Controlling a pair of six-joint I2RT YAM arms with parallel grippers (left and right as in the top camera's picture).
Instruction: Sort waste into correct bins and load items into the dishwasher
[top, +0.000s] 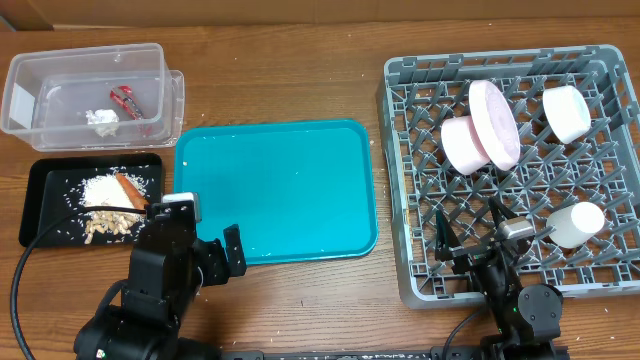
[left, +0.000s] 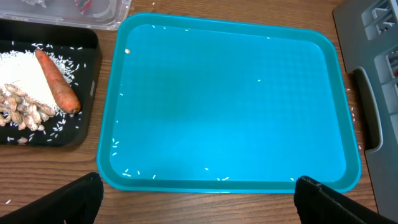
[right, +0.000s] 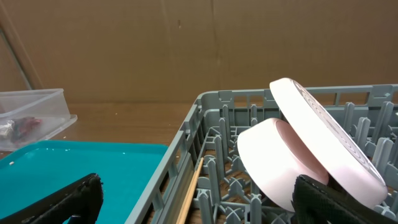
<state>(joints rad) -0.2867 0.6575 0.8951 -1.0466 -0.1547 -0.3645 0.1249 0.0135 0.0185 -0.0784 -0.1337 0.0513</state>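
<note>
The clear tub at the back left holds the white paper wad and the red wrapper. The black tray holds rice, the carrot and peanut shells. The grey rack holds the plate, a pink bowl, a white bowl and the cup. A chopstick lies along the rack's left wall. My left gripper is open and empty at the teal tray's front edge. My right gripper is open and empty over the rack's front.
The teal serving tray lies in the middle between the black tray and the rack, with a few stray rice grains on it. The table's wood shows in front of it. A brown cardboard wall stands behind the table in the right wrist view.
</note>
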